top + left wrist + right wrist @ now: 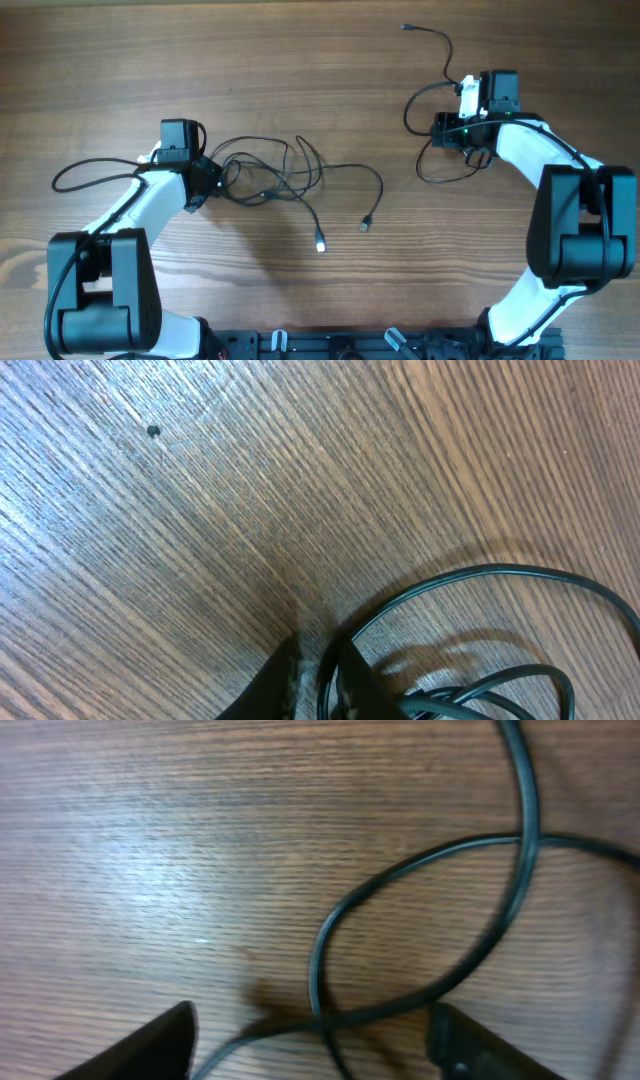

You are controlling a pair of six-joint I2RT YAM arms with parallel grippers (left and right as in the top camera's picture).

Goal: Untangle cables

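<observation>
2 arms share 1 build. The left arm [135, 205], at the lower left of the overhead frame, and the right arm [530, 150], at the right, have smooth white curved shells between bulky black cylindrical joint housings [100, 290]. Each wrist carries a boxy black camera block [180, 138]. A thick black wire [85, 170] loops off the left arm. A small green light [466, 128] glows on the right wrist. The left gripper [318, 675] has 2 black wedge fingers [270, 695] with a pale scuffed inner edge. The right gripper [312, 1025] shows 2 blurred matte black fingers [150, 1050].
</observation>
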